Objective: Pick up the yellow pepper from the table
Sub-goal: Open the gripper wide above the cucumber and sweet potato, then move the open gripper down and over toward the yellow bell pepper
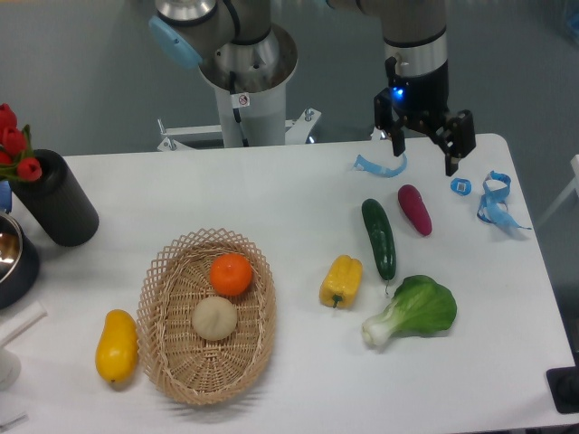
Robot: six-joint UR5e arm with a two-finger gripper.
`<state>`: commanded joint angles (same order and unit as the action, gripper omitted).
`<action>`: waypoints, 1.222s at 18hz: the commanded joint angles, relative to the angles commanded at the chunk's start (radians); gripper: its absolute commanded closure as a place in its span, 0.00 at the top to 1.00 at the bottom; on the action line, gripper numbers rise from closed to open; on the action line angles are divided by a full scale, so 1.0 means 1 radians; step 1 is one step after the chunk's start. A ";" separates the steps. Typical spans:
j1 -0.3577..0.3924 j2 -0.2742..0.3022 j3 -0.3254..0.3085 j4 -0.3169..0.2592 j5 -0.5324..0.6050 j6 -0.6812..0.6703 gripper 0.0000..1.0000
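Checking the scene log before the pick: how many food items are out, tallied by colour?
Yellow: 2, yellow pepper, oval yellow fruit
Green: 2, cucumber, leafy green
Orange: 1, orange in basket
Purple: 1, purple vegetable
Beige: 1, bun in basket
Total: 7

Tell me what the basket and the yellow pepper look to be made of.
Basket: woven wicker or rattan by its look, tan and matte, with an open lattice rim. Yellow pepper: smooth glossy skin with highlights and a green stem; whether it is real or a plastic replica cannot be told from here.
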<state>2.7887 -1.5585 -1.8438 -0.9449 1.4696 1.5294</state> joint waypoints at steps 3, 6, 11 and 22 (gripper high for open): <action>0.012 -0.002 -0.006 -0.002 -0.015 -0.033 1.00; 0.012 -0.005 -0.011 0.003 -0.037 -0.199 1.00; 0.002 -0.015 -0.031 -0.002 -0.120 -0.410 1.00; -0.038 -0.168 -0.031 0.009 -0.228 -0.584 1.00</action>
<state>2.7505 -1.7269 -1.8745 -0.9358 1.2413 0.9449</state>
